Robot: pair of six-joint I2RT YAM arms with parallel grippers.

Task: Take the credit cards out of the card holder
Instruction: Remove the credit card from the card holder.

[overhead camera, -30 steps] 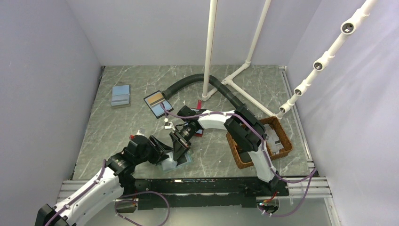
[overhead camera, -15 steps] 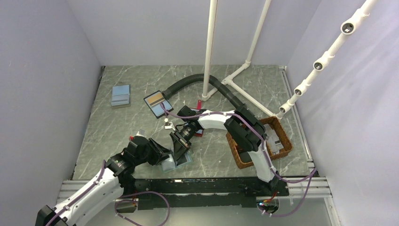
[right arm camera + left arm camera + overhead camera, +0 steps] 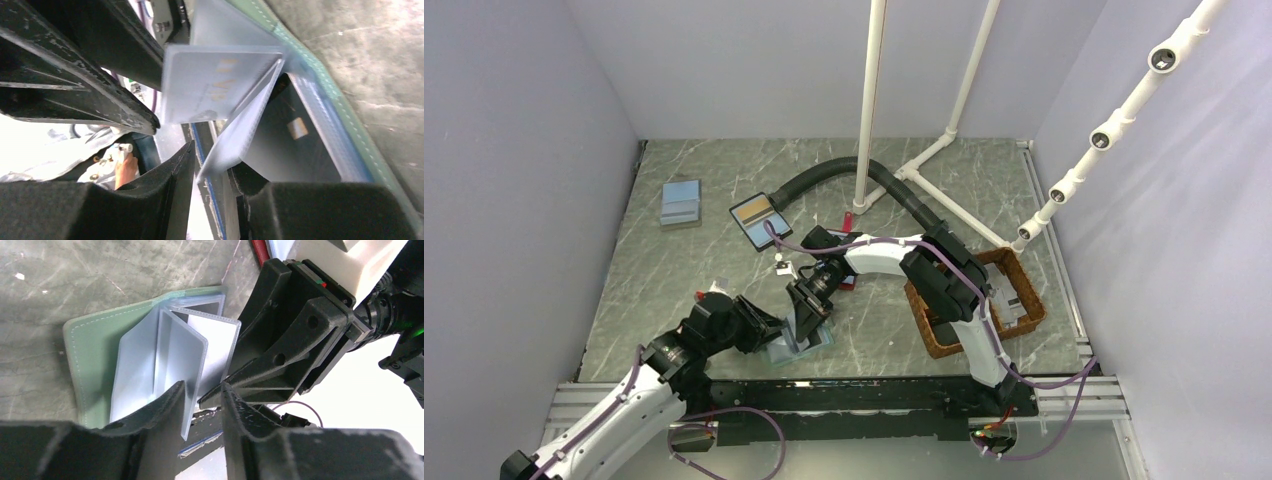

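The card holder (image 3: 90, 355) lies open on the worktop (image 3: 75, 285), left of the wicker basket (image 3: 939, 347). We judge no credit cards (image 3: 215, 90) extracted yet. Right pincer (image 3: 214, 157) is closing around one pale leaf (image 3: 240, 125); left pincer (image 3: 203, 390) stands apart around another.

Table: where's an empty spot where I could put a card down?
Bare marble lies on the left, between the blue-grey holder and the left arm; in the far right corner, between the white pipes and the wall; and between the card holder and the basket. It's crowded around the card holder, where the right arm meets the left.
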